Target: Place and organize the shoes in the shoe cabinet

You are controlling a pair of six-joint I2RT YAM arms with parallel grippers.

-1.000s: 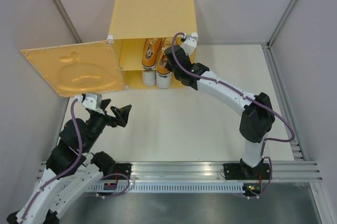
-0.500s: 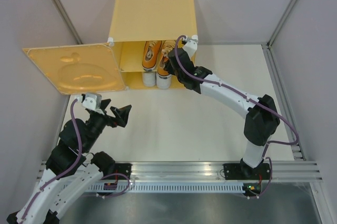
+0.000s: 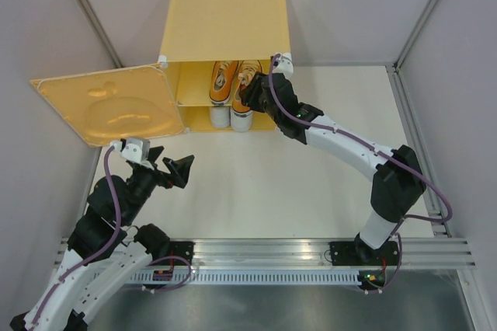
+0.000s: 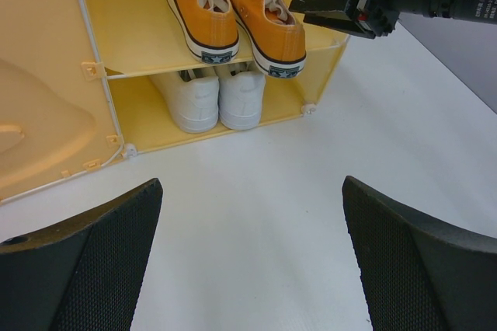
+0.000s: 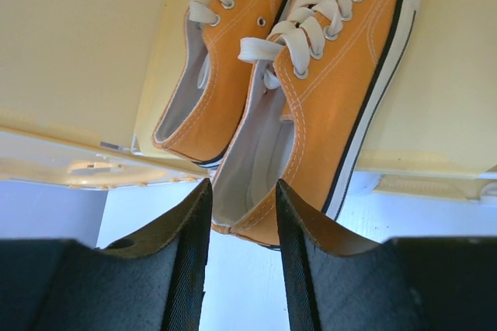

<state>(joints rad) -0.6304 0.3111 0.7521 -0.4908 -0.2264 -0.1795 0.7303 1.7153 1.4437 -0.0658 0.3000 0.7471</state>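
The yellow-orange shoe cabinet (image 3: 225,20) stands at the back with its door (image 3: 109,106) swung open to the left. Two orange shoes (image 3: 223,78) (image 3: 247,76) sit side by side on the upper shelf, heels outward. Two white shoes (image 3: 220,117) (image 3: 241,120) sit below them. My right gripper (image 5: 241,187) hovers at the heel of the right-hand orange shoe (image 5: 342,74), jaws parted and not pinching it. My left gripper (image 4: 252,191) hangs wide open over bare table, well in front of the cabinet, holding nothing.
The white table (image 3: 256,183) is bounded by grey walls on both sides. The open door reaches out past the table's left edge, above my left arm. A metal rail (image 3: 311,252) with both arm bases runs along the near edge.
My right gripper's jaws have spread apart at the orange shoe's heel, and that arm's elbow has swung right. The left arm has not moved.
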